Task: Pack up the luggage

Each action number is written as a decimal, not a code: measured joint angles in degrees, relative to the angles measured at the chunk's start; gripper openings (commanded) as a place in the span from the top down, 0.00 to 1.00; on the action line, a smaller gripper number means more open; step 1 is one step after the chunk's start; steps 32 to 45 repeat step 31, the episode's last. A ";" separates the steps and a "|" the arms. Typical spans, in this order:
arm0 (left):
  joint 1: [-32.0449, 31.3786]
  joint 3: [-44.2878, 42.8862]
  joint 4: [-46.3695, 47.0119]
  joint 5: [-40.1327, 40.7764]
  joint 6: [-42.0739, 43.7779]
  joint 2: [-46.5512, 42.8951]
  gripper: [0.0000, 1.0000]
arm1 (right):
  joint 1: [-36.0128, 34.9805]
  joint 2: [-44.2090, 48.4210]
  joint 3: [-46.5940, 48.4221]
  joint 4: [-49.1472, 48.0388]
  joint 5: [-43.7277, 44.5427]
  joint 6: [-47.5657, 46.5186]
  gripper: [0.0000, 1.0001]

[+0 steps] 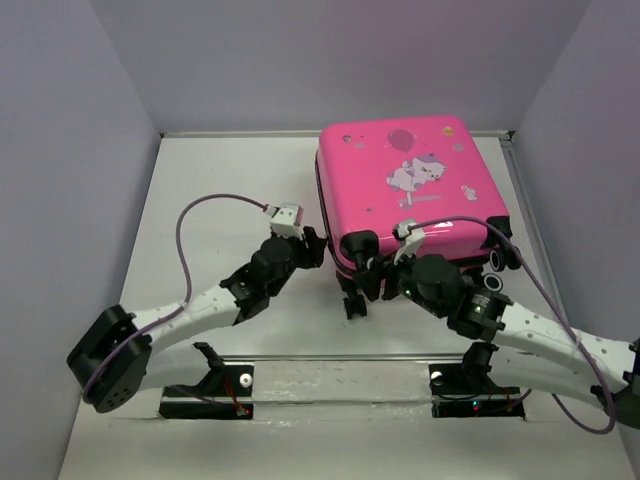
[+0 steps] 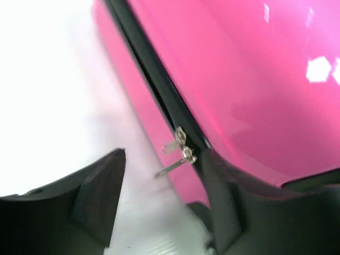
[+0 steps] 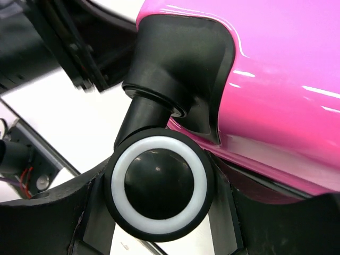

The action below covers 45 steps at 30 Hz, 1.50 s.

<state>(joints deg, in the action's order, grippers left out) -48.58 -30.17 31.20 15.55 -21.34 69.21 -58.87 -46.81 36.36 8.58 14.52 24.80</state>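
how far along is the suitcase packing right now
Done: the luggage lies flat with its lid down. In hand: the left jaws stand open around the zipper pulls; the right jaws look clamped on a wheel. Left: probably running the pulls round; how far the case is zipped isn't visible.

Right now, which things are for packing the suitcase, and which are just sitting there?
For the job:
luggage, closed
zipper pull, between the left gripper fingers
wheel, between the right gripper fingers

Just there:
table
purple cable on the left arm
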 measured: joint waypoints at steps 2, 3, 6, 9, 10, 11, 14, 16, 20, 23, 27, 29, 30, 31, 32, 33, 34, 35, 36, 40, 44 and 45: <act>1.64 0.68 -2.56 4.31 -1.42 -6.10 0.10 | -0.04 -3.72 1.46 -1.90 -1.20 0.33 0.93; 2.51 0.81 -4.35 6.60 -2.40 -10.86 0.06 | -0.04 -7.56 3.19 -3.52 -1.84 0.46 0.93; 2.95 0.76 -7.96 10.80 -4.85 -24.76 0.03 | -1.11 -19.74 10.91 -7.45 -3.50 -0.33 0.72; 2.93 -0.83 -13.20 12.70 -6.64 -35.56 0.01 | -2.86 -30.93 17.73 -8.15 -3.91 -0.61 0.06; 2.93 -1.64 -14.99 13.27 -7.26 -38.47 0.01 | -3.21 -32.61 19.28 -8.17 -3.69 -0.72 0.00; 2.95 -2.93 -17.25 13.62 -7.91 -41.24 0.01 | -3.65 -34.77 21.77 -8.17 -3.74 -0.55 0.00; 2.95 -5.05 -22.14 13.60 -9.51 -45.66 0.01 | -5.77 -36.39 24.35 -8.17 -3.17 -2.29 0.00; 2.95 -5.60 -25.86 13.42 -10.45 -47.67 0.01 | -6.45 -34.75 23.74 -7.21 -2.73 -2.51 0.00; 2.95 -5.79 -32.15 12.02 -11.76 -49.90 0.01 | -6.84 -23.71 21.55 -3.13 -1.62 -3.78 0.00; 2.95 -7.30 -35.43 9.53 -11.74 -50.05 0.01 | -6.84 -10.78 19.87 -0.66 -1.20 -6.01 0.00; 2.93 -11.02 -36.68 7.28 -10.73 -50.03 0.01 | -6.86 6.60 18.64 2.67 4.96 -8.22 0.00; 2.93 -13.18 -36.65 6.95 -9.84 -49.99 0.01 | -6.86 13.60 17.97 3.45 8.07 -9.01 0.00; 2.93 -14.08 -36.50 6.86 -9.40 -49.94 0.01 | -6.86 17.05 17.49 3.45 10.16 -9.40 0.00; 2.93 -14.53 -36.13 6.64 -9.07 -49.90 0.01 | -6.84 21.92 16.52 3.65 13.40 -9.84 0.00; 2.93 -14.53 -36.13 6.64 -9.07 -49.90 0.01 | -6.84 21.92 16.52 3.65 13.40 -9.84 0.00; 2.93 -14.53 -36.13 6.64 -9.07 -49.90 0.01 | -6.84 21.92 16.52 3.65 13.40 -9.84 0.00; 2.93 -14.53 -36.13 6.64 -9.07 -49.90 0.01 | -6.84 21.92 16.52 3.65 13.40 -9.84 0.00; 2.93 -14.53 -36.13 6.64 -9.07 -49.90 0.01 | -6.84 21.92 16.52 3.65 13.40 -9.84 0.00; 2.93 -14.53 -36.13 6.64 -9.07 -49.90 0.01 | -6.84 21.92 16.52 3.65 13.40 -9.84 0.00; 2.93 -14.53 -36.13 6.64 -9.07 -49.90 0.01 | -6.84 21.92 16.52 3.65 13.40 -9.84 0.00; 2.93 -14.53 -36.13 6.64 -9.07 -49.90 0.01 | -6.84 21.92 16.52 3.65 13.40 -9.84 0.00; 2.93 -14.53 -36.13 6.64 -9.07 -49.90 0.01 | -6.84 21.92 16.52 3.65 13.40 -9.84 0.00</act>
